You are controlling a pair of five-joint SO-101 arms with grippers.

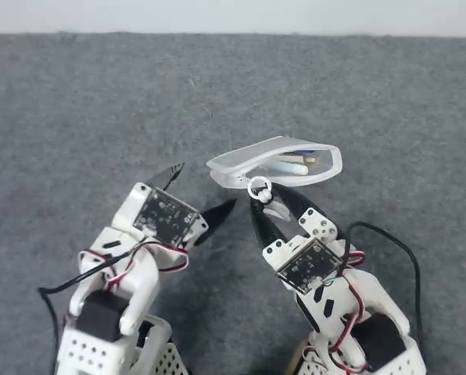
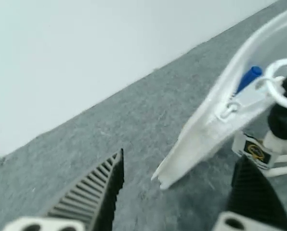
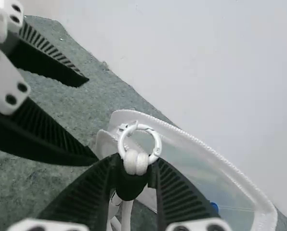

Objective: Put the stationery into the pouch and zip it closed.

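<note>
A translucent white pouch (image 1: 284,160) lies on the grey carpet, its mouth gaping toward the arms. Inside it are pens (image 1: 294,163), one with a blue part (image 2: 250,77). My right gripper (image 1: 259,197) is at the pouch's left end, shut on the zipper pull just below its white ring (image 3: 138,139), as the right wrist view (image 3: 134,169) shows close up. My left gripper (image 1: 207,184) stands open just left of that pouch end, nothing between its fingers. In the left wrist view the pouch's end (image 2: 201,134) lies ahead of the left gripper (image 2: 181,159).
Grey carpet (image 1: 100,101) covers the table, with a pale wall at the far edge. A black cable (image 1: 389,242) loops to the right of the right arm. The two grippers stand close together at the pouch's left end.
</note>
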